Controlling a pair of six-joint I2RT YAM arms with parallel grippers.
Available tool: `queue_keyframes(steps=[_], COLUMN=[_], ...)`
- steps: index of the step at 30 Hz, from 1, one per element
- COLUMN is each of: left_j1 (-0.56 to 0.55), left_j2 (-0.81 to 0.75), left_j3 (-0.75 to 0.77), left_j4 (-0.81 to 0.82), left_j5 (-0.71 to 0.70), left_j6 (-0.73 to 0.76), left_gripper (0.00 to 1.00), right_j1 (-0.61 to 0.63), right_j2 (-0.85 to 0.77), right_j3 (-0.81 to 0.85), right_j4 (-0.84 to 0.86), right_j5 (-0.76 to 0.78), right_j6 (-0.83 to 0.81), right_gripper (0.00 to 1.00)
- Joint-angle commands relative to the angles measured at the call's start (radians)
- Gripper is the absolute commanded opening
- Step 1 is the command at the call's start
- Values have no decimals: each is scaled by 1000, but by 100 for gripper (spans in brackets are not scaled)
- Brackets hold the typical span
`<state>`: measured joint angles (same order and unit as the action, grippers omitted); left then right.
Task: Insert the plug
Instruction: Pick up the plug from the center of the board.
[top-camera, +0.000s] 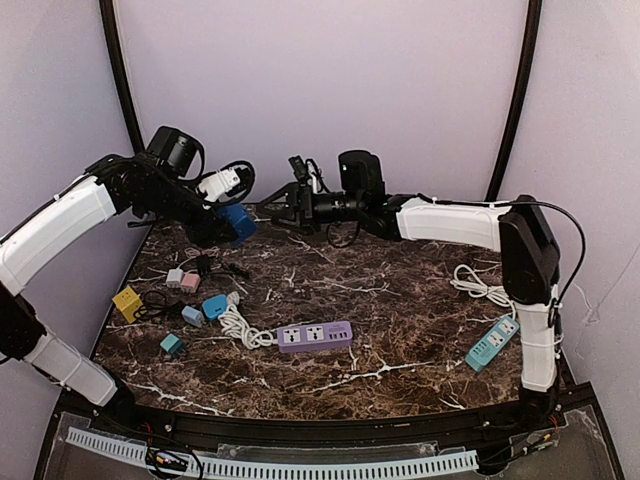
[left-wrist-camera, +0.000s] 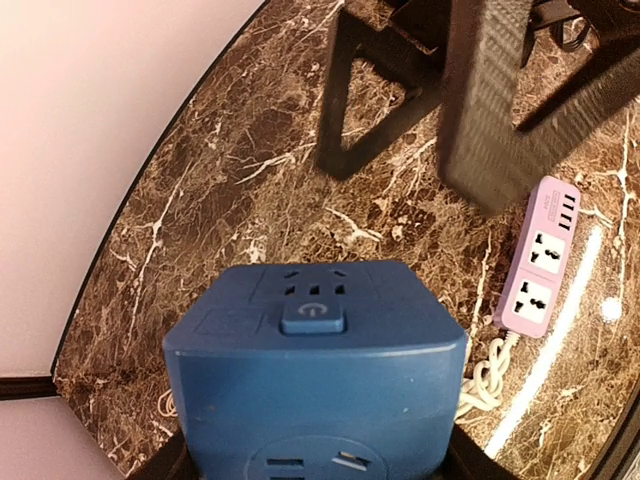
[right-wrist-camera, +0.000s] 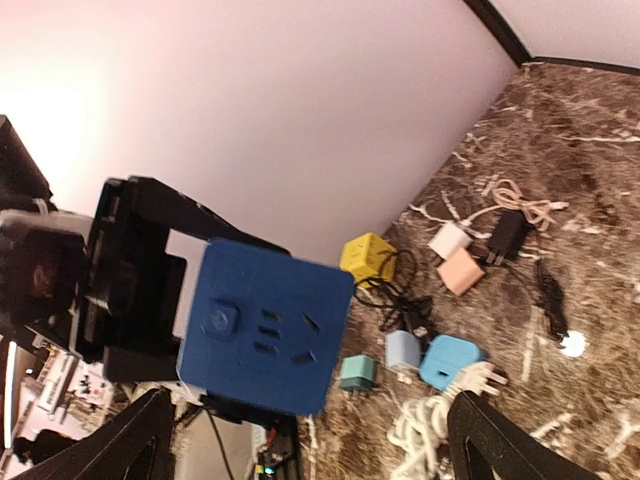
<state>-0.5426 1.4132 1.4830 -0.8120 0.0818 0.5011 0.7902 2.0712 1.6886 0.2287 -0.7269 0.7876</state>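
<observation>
— What has the left claw (top-camera: 228, 225) got?

— It is clamped on a dark blue socket cube (right-wrist-camera: 268, 325), held up in the air over the far left of the counter (top-camera: 400, 300). One socket face of the cube is turned toward the right claw (top-camera: 283, 207).

— And the right claw?

— Its fingers are spread wide with nothing between them. It hangs level, just apart from the cube.

— Where is the plug (top-camera: 233, 298)?

— It lies on the counter at the left, white, just beside a light blue cube (top-camera: 214, 306). Its white cord (top-camera: 240, 327) loops over to the left end of a purple power strip (top-camera: 314, 336).

— What else lies there?

— There is a yellow cube (top-camera: 127, 303) near the left edge, with white (top-camera: 175, 277) and pink adapters (top-camera: 190, 282) behind it. A small teal adapter (top-camera: 171, 345) sits nearer the front. A teal power strip (top-camera: 492, 343) lies at the right edge.

— And the surface and the room?

— The counter is dark brown marble with white veins. Pale lilac walls close it in, with black poles (top-camera: 120, 70) rising at the back corners.
</observation>
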Motion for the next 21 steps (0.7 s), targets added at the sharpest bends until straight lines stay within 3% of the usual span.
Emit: queue_keyframes(steps=[1,6,8,14,16,18,19,20,21], left_j1=[-59,-83,-84,-86,-86,-86,-86,-86,-86], left_j2=[20,19,18,23,23,22,21,18,8], left_j3=[16,10,9,-2,-5,3,7,17,23], left_j4=[-28,-19,-16,-6,-6,-15,-21,-38,-51], left_j5=[-44,-61,-60,-69,-88,-122,-133,-149,-153], left_j6=[21,24,23,27,24,6,-12,-19,-31], left_gripper=[1,1,1,2,5,34,62,79,85], right_j1=[40,64,69,73,71,67,63,57,47], right_j2=[108,161,174,199,194,179,166,150,128], right_j3=[97,138,150,188,189,179,168,149,132], right_j4=[199,203,195,218,212,186,161,125,86], right_j5=[-105,-109,-111,-175,-207,-243,-254,-260,-265], right_j6=[169,211,218,244,227,192,164,125,73], right_gripper=[99,98,94,41,28,17,3,0,0])
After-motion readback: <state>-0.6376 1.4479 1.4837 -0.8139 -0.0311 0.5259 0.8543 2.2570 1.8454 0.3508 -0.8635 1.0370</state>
